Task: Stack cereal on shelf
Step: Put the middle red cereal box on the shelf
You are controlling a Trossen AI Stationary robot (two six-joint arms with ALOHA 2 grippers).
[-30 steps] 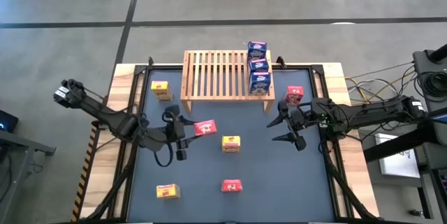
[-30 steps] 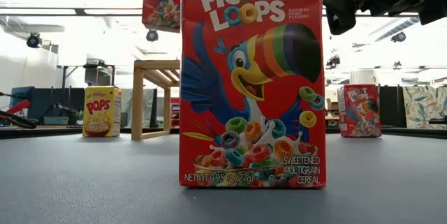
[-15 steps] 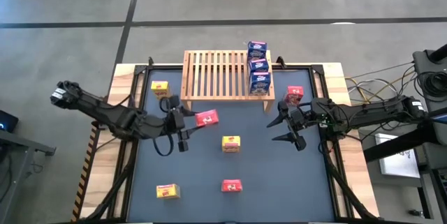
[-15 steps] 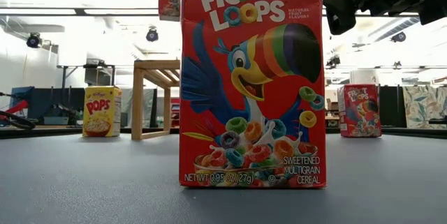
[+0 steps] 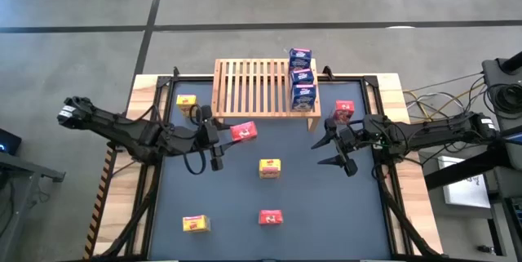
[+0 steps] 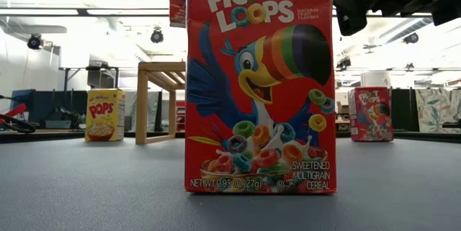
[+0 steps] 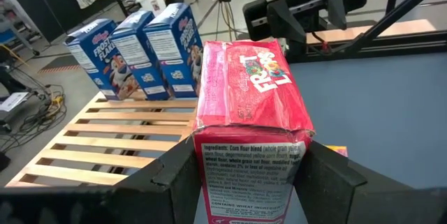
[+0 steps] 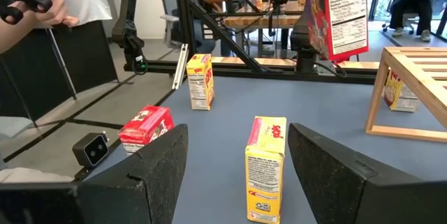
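1. The left hand [image 5: 222, 135] is clamped on a red cereal box [image 5: 243, 132], which it carries in the air just off the front edge of the shelf [image 5: 257, 86].
2. A second ago that box hung lower down the desk [image 5: 326, 205], further from the rack; since then the arm has swung it up and toward the slats. I'd judge this the carry leg of a placement, with the set-down not yet made.
3. In the left wrist view the box [image 7: 248, 123] sits squarely between the fingers, its top creased, with the slatted top ahead and to one side.
4. Three blue boxes [image 5: 302, 77] already stand in a row at the right end of the shelf, so a third of the job looks done.
5. The open slats left of them seem the likely spot for this one.
6. Still on the desk: a yellow box [image 5: 187, 103] by the shelf's left leg, a yellow box in the middle [image 5: 270, 167], a yellow one at the front left [image 5: 195, 224], a red one at the front [image 5: 271, 217], and a red one right of the shelf [image 5: 342, 113].
7. The right hand [image 5: 336, 147] waits near that last box, fingers spread and holding nothing; it has not moved.
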